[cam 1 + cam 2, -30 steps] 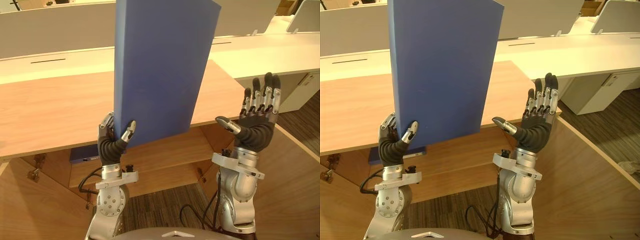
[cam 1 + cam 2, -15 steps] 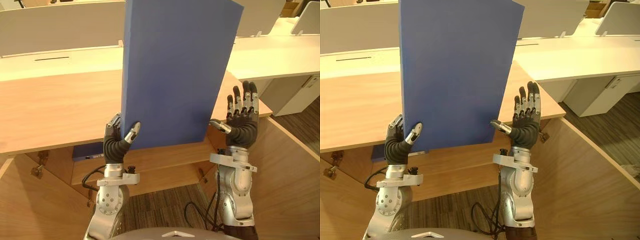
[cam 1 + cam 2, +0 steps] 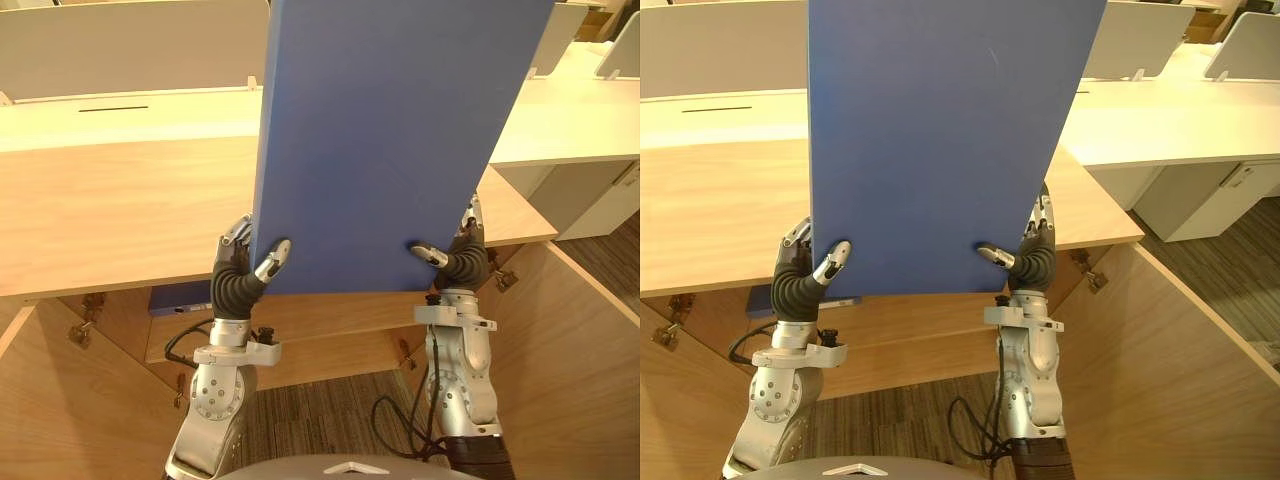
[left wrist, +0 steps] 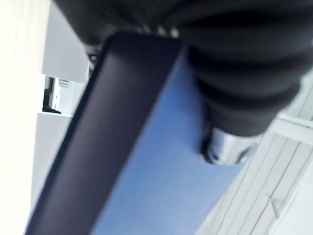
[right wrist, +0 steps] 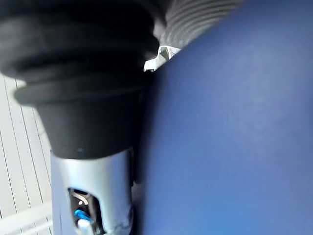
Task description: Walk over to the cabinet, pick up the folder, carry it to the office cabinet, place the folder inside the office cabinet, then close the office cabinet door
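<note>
Folder position: the folder (image 3: 390, 140) stands upright in the air, its lower edge above the front edge of the cabinet top (image 3: 120, 210). It is not yet inside the cabinet.
Left hand: the left hand (image 3: 238, 285) pinches the folder's lower left corner, thumb on the near face and fingers behind.
Right hand: the right hand (image 3: 462, 262) is still open at the lower right corner, thumb on the near face.
Cabinet state: the left door (image 3: 50, 400) and right door (image 3: 580, 360) stand open. The shelf (image 3: 340, 320) is exposed below the top.
Risk, tipping: the only grip sits at the lower left corner, so the tall folder can pivot out of the pinch during a fast lowering move.
Risk, collision: the lower edge can strike the cabinet top's front edge if it comes straight down.
Risk, fit: the upright folder looks taller than the shelf opening, so it probably needs tilting.
Risk, obstruction: a blue item (image 3: 180, 298) already lies at the shelf's left end.
Risk, visibility: the folder hides much of the head views.
Risk, door: a protruding folder would block door closure.
</note>
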You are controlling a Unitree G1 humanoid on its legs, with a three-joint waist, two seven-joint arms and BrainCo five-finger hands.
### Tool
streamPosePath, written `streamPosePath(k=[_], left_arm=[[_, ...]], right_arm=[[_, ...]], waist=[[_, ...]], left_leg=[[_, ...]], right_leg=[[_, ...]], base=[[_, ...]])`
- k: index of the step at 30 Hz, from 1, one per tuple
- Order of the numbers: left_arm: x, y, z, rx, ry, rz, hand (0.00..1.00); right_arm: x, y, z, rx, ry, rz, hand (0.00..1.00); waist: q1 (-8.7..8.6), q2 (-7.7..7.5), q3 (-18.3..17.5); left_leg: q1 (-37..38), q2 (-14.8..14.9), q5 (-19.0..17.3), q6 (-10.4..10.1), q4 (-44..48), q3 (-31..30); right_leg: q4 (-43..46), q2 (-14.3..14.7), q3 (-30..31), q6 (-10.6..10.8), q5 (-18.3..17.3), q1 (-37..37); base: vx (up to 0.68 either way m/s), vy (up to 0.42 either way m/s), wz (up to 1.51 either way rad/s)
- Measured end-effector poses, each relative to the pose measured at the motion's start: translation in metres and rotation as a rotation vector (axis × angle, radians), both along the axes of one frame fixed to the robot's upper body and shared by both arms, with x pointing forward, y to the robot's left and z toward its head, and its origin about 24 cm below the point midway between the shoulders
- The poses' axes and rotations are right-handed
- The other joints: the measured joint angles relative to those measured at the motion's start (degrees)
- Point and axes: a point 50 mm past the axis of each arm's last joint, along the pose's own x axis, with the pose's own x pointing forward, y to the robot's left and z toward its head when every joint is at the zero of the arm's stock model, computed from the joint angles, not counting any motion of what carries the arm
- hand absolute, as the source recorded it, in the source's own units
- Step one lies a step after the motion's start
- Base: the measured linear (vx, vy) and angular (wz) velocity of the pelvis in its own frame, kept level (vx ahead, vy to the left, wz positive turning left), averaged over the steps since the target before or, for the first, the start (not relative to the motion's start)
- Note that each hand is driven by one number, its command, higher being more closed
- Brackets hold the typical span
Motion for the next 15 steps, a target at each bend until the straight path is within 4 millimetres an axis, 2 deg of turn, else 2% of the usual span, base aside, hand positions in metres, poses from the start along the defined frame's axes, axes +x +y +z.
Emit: streamPosePath(k=[4, 5, 11, 15], left_arm=[[0.002, 0.003, 0.003, 0.045, -0.029, -0.013, 1.0], [0.002, 0.004, 0.004, 0.07, -0.04, -0.011, 1.0], [0.003, 0.012, 0.004, 0.176, -0.074, 0.015, 1.0], [0.002, 0.018, 0.005, 0.256, -0.105, 0.035, 1.0]], right_arm=[[0.004, -0.006, 0.003, -0.123, 0.0, 0.051, 0.0], [0.006, -0.007, 0.001, -0.157, 0.009, 0.068, 1.0], [0.007, -0.009, 0.003, -0.313, 0.022, 0.145, 1.0], [0.011, -0.009, -0.006, -0.36, 0.071, 0.184, 1.0]], waist=[[0.04, -0.04, 0.0], [-0.02, -0.06, 0.0], [-0.01, -0.07, 0.0], [-0.09, -0.13, 0.1]], left_leg=[[0.0, -0.1, 0.0, 0.1, 0.0, 0.0], [0.0, -0.1, 0.1, 0.1, 0.0, 0.0], [0.0, -0.1, 0.1, 0.2, 0.0, 0.0], [0.0, -0.3, 0.2, 0.3, 0.0, 0.0]], right_leg=[[0.0, -0.1, 0.0, 0.0, 0.1, 0.0], [0.0, -0.1, 0.0, 0.0, 0.1, 0.0], [0.0, -0.1, 0.0, 0.1, 0.2, 0.0], [0.0, -0.4, 0.0, 0.2, 0.2, 0.0]], base=[[0.0, 0.0, 0.0], [0.0, 0.0, 0.0], [0.0, 0.0, 0.0], [-0.01, -0.004, 0.0]])
